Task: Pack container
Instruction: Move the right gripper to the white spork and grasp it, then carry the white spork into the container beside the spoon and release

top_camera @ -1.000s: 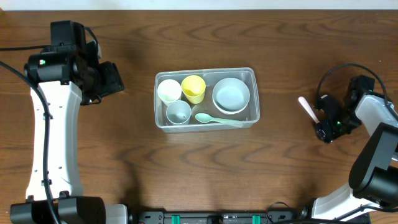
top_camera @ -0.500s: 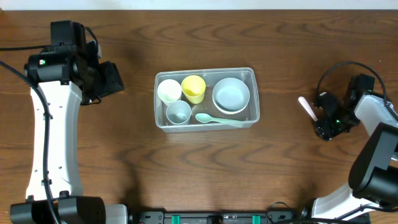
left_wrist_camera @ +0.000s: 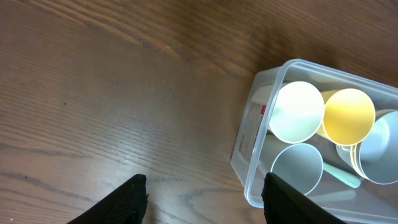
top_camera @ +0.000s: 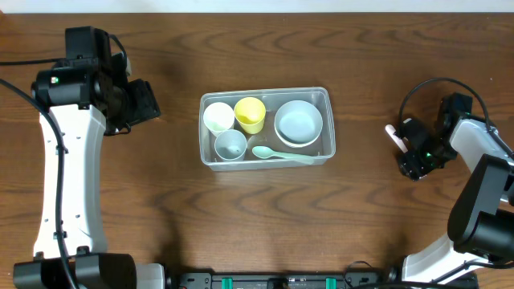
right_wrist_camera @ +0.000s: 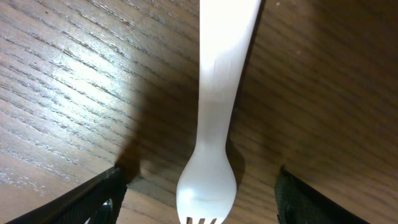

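The clear container [top_camera: 324,98] stands mid-table and holds a white cup [top_camera: 218,117], a yellow cup [top_camera: 250,114], a clear cup [top_camera: 230,145], a pale bowl [top_camera: 298,122] and a green spoon [top_camera: 282,155]. It also shows in the left wrist view [left_wrist_camera: 250,140]. My left gripper [top_camera: 147,101] is open and empty, left of the container [left_wrist_camera: 204,199]. A white fork [top_camera: 396,137] lies on the table at the right. My right gripper [top_camera: 408,157] is open, its fingers on either side of the fork's tine end [right_wrist_camera: 208,180], not touching it [right_wrist_camera: 202,200].
Bare wooden table [top_camera: 265,217] surrounds the container. A black cable [top_camera: 426,84] loops over the right arm near the fork.
My right gripper has moved a little left, toward the fork, so that it straddles the tine end. The left arm and the container have not moved.
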Controlling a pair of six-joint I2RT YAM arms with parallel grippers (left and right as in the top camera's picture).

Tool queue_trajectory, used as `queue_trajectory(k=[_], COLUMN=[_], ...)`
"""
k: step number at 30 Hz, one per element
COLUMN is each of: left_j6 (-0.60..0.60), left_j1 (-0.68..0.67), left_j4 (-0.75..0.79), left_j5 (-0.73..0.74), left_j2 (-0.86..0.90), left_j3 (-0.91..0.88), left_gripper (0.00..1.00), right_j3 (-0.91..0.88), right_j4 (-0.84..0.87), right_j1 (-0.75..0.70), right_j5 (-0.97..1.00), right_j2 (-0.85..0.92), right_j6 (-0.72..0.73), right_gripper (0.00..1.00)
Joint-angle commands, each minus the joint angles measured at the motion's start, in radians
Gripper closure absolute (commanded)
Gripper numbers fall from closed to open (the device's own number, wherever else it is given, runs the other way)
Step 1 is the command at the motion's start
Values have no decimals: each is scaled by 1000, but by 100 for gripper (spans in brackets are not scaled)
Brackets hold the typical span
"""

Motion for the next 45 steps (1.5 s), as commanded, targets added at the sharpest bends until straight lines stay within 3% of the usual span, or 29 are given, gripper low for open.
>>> queue_trajectory(k=[1, 6, 11, 25, 38, 43, 45], left_j6=[16, 16, 16, 16, 16, 16, 16], left_j1=[0, 0, 0, 0, 0, 0, 0], left_j4=[-1, -1, -1, -1, -1, -1, -1], left_j5=[-11, -12, -12, -12, -11, -12, -12], left_j2=[10, 10, 10, 10, 10, 10, 10], left_j3=[-3, -3, -3, -3, -3, -3, -3], left_gripper=[39, 40, 40, 40, 39, 40, 39], right_j3=[-10, -10, -10, -10, -10, -8, -3], right_j4=[-2, -13, -16, -17, -12, 30, 55], right_j1=[11, 11, 10, 10, 10, 12, 17], right_j5=[18, 18, 21, 21, 20, 19, 5], right_j2=[37, 37, 37, 37, 37, 35, 30], right_j6=[-10, -4, 8, 26, 35, 133, 175], right_gripper=[24, 33, 51, 69, 72, 78, 86])
